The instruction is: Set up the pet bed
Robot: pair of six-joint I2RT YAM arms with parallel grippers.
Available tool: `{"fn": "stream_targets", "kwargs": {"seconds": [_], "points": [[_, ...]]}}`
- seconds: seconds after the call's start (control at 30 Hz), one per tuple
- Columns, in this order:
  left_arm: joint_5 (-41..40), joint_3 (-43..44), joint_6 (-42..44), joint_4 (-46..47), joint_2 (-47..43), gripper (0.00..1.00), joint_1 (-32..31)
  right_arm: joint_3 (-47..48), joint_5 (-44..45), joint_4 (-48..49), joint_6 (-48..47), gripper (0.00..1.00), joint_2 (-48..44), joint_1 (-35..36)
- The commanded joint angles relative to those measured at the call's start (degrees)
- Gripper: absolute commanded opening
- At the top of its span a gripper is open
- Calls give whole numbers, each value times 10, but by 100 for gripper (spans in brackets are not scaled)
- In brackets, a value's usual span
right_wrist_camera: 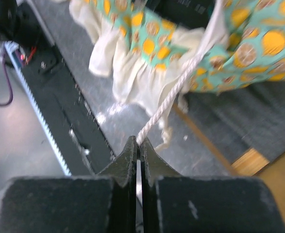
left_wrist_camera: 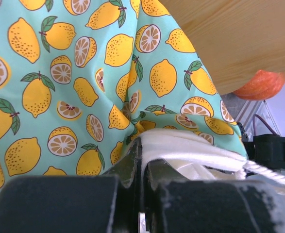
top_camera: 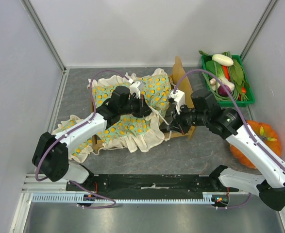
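The small pet bed (top_camera: 179, 72) of light wood is sitting in the middle of the grey mottled table (top_camera: 200, 155). Its arched headboard is standing at the far right end, and one corner of its frame is showing at the near right, just under the right arm. A green lemon-printed fabric cushion (top_camera: 132, 126) with cream frills is lying crumpled over the bed, covering most of the frame and spilling off the near left side onto the table.

The left gripper (top_camera: 143, 106) is reaching over the middle of the cushion with its fingers pressed together, clamping a bunched cream band at the cushion's edge. In the left wrist view the lemon fabric is filling the picture beyond the fingertips (left_wrist_camera: 130, 165), and the headboard is rising at the upper right.

A white twisted cord (right_wrist_camera: 171, 94) is stretching nearly straight from that bunched band across to the right gripper (right_wrist_camera: 137, 145), which is hanging over the bed's near right corner. Its fingers are closed tight on the cord, with no gap showing between them. Beneath it in the right wrist view, a wooden rail and the bed's dark grey fabric base are peeking out from under the frill.

A green plastic crate of vegetables (top_camera: 203, 62) is standing in the far right corner, well apart from the bed. An orange pumpkin (top_camera: 259, 141) is resting at the near right, partly behind the right arm.
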Motion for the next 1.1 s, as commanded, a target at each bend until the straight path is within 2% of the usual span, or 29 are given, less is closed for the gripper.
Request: {"fn": "stream_targets", "kwargs": {"seconds": [0.0,0.07,0.13,0.2,0.27,0.37,0.47,0.5,0.53,0.57,0.6,0.63,0.67,0.7,0.77,0.93,1.07], "points": [[11,21,29,13,15,2,7,-35,-133,-104,-37,2,-4,2],[14,23,31,9,19,2,7,-49,-168,-91,-27,4,-24,2],[22,26,31,8,24,2,7,-64,-178,-82,-13,14,-33,2],[24,26,31,8,24,2,7,-87,-178,-81,-9,20,-31,2],[22,27,31,7,24,2,7,-109,-182,-64,2,9,-26,2],[21,31,32,4,25,2,7,-121,-226,-31,22,8,-15,4],[21,34,32,2,28,2,7,-126,-240,-9,24,8,-14,3],[21,34,32,1,28,2,7,-125,-232,-14,19,17,-13,3],[21,36,34,0,29,2,7,-120,-151,-20,20,30,-14,4],[22,36,34,-2,29,2,7,-117,-100,-23,28,36,-15,3],[23,36,34,0,27,2,7,-116,-29,-23,34,38,-16,4],[23,34,35,1,27,2,7,-116,38,-20,48,43,-15,3],[23,32,35,1,26,2,7,-118,152,-12,73,44,-13,3],[25,31,35,1,27,2,7,-118,184,10,83,43,-7,3],[32,30,35,2,29,2,7,-129,207,49,90,42,8,2],[41,26,37,0,27,2,7,-173,229,216,152,42,14,-2],[48,29,37,-1,28,2,8,-197,193,313,177,47,37,-10]]}}
